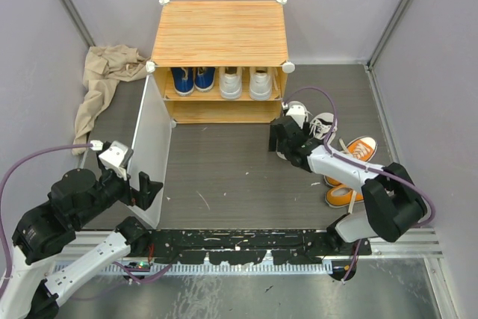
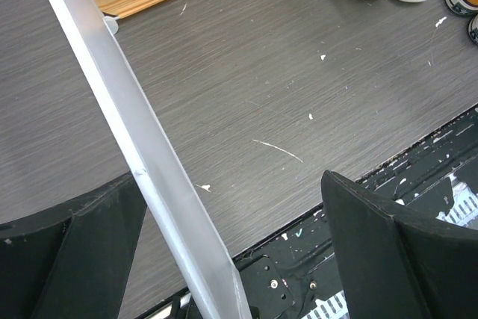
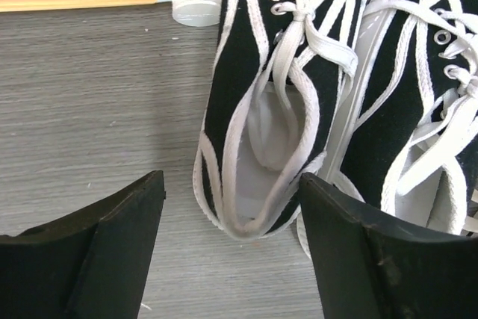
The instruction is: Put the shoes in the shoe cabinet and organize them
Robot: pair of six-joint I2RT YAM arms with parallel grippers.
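The shoe cabinet [image 1: 220, 33] stands at the back, its pale door panel [image 1: 151, 147] swung open toward me. Blue shoes [image 1: 192, 78] and white shoes [image 1: 245, 82] sit on its shelf. Two black high-tops [image 1: 310, 121] and two orange shoes [image 1: 351, 166] lie on the floor at the right. My right gripper [image 3: 231, 237] is open just behind the heel of the left black high-top [image 3: 261, 110]; the other high-top [image 3: 418, 110] lies beside it. My left gripper [image 2: 231, 244] is open and straddles the door's edge [image 2: 149, 162], which runs close to the left finger [image 2: 75, 252].
A beige cloth [image 1: 104, 84] lies crumpled at the back left by the wall. Grey walls close in both sides. A black rail [image 1: 246, 248] runs along the near edge. A white cabinet knob [image 3: 196, 5] sits just left of the high-top's toe.
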